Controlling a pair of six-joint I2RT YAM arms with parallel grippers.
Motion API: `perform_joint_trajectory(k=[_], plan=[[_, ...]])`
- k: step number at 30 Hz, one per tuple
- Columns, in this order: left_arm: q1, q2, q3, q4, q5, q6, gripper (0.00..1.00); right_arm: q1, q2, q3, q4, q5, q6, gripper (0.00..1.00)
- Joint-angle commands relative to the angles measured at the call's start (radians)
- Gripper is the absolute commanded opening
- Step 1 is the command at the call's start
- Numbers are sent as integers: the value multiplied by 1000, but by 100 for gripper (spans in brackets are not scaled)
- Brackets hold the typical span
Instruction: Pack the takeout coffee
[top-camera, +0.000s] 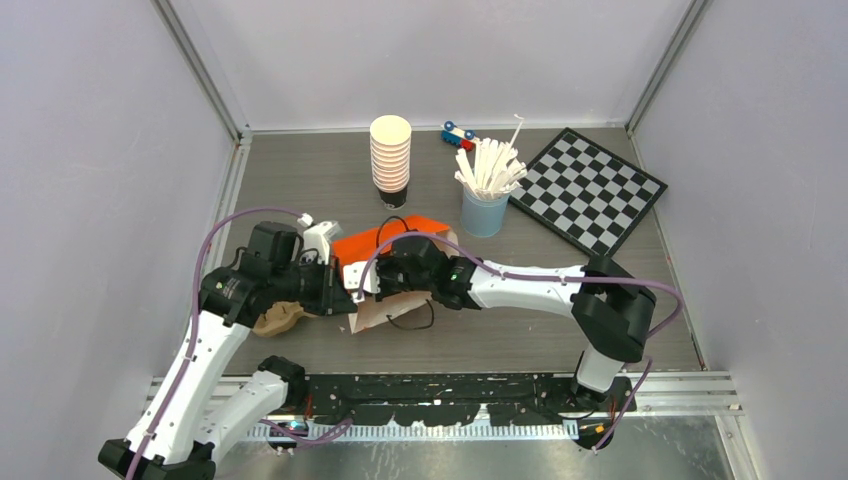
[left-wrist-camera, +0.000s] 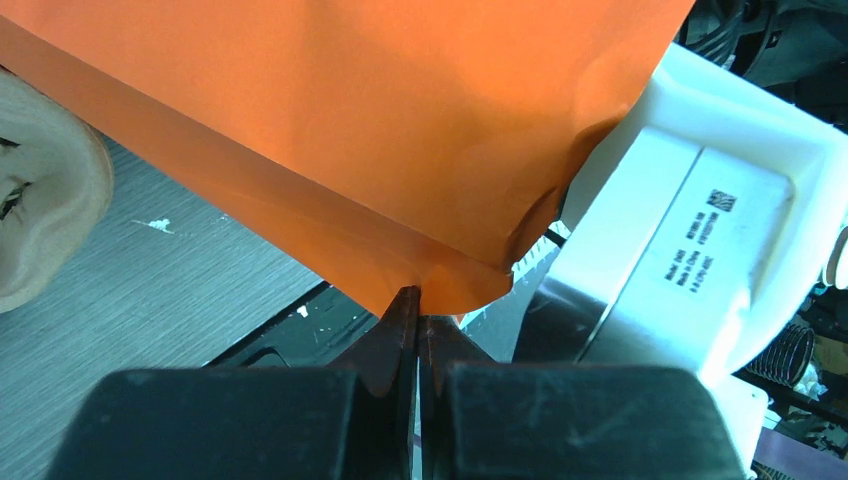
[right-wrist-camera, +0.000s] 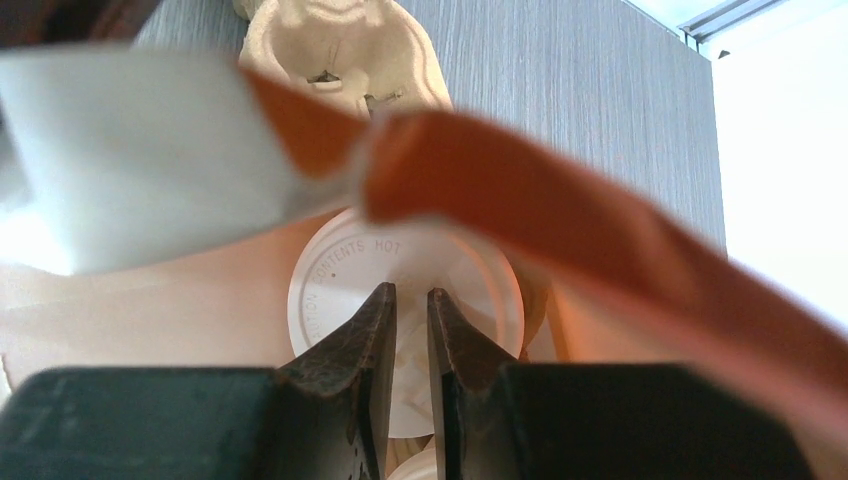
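**Operator:** Where does the packing stand?

**Spotter:** About midway, by my reading. Your left gripper (left-wrist-camera: 418, 300) is pressed together on the edge of the orange bag (left-wrist-camera: 350, 130), holding it at the middle of the table (top-camera: 520, 335). Your right gripper (right-wrist-camera: 410, 300) reaches in under the bag's orange flap. One lidded cup (right-wrist-camera: 335, 270) sits just beyond its tips, inside the bag, with its lid facing your wrist camera.

**Operator:** Is my right one gripping that cup?

**Spotter:** You cannot tell from these views. The fingers stand nearly together with a thin gap and something white between them. Whether they pinch the lid or only hang in front of it is unclear.

**Operator:** And the second cup?

**Spotter:** No view shows it plainly. A pale rounded shape below your right fingers may be it, so treat it as unconfirmed. What is left, I judge, is to seat this cup, let go, draw out, and account for the other.

**Operator:** What is around me?

**Spotter:** A pulp carrier (top-camera: 280, 318) lies just near-left of the bag, under your left arm. On the far side stand a stack of cream cups (top-camera: 390, 150) and a light-blue cup of sticks (top-camera: 485, 195). A toy car (top-camera: 458, 135) sits between them, farther back, and a chessboard (top-camera: 588, 188) lies far right. The last two are well apart from the bag. What crowds you is the flap drooping across the opening, and your two wrists close together there.
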Motion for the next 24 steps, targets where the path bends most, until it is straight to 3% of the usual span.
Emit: perform_joint_trajectory(k=[1, 24], plan=[[4, -15, 36, -1, 22, -3, 0, 4, 22, 0, 37, 29, 26, 23], [4, -7, 45, 18, 22, -19, 0, 3, -97, 29, -115, 22, 6, 25]])
